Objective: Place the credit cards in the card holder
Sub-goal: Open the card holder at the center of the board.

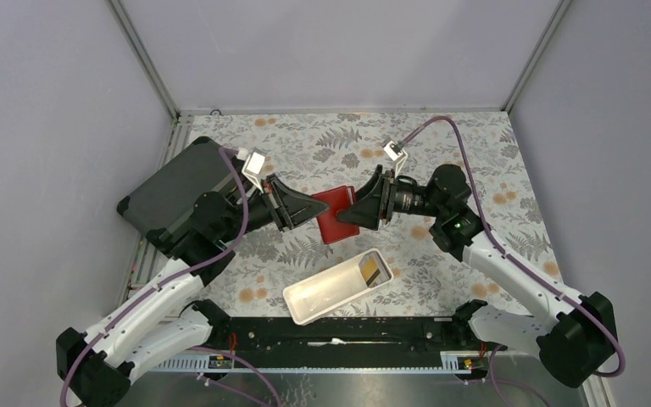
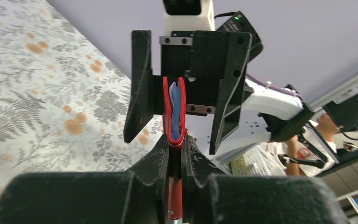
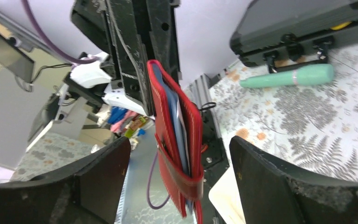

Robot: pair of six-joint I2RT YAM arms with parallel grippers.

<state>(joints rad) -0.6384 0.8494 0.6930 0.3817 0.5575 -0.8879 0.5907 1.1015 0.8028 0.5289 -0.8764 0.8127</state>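
Observation:
The card holder [image 1: 332, 214], a red folding wallet, hangs in the air between both arms above the floral table. My left gripper [image 1: 315, 209] is shut on its left edge; the left wrist view shows the pads [image 2: 161, 161] pinching the red leather [image 2: 175, 112]. Light blue credit cards [image 3: 179, 126] sit inside its fold, their edge also showing at the wallet's open end [image 2: 174, 105]. My right gripper [image 3: 179, 144] stands open, one finger on each side of the wallet and clear of it. A yellow-brown card [image 1: 374, 270] lies in the white tray.
The long white tray [image 1: 331, 292] lies below the wallet, near the front edge. A big dark grey case [image 1: 174, 188] sits at the back left. A mint-green tube [image 3: 289, 77] lies on the table beside the case [image 3: 303, 23].

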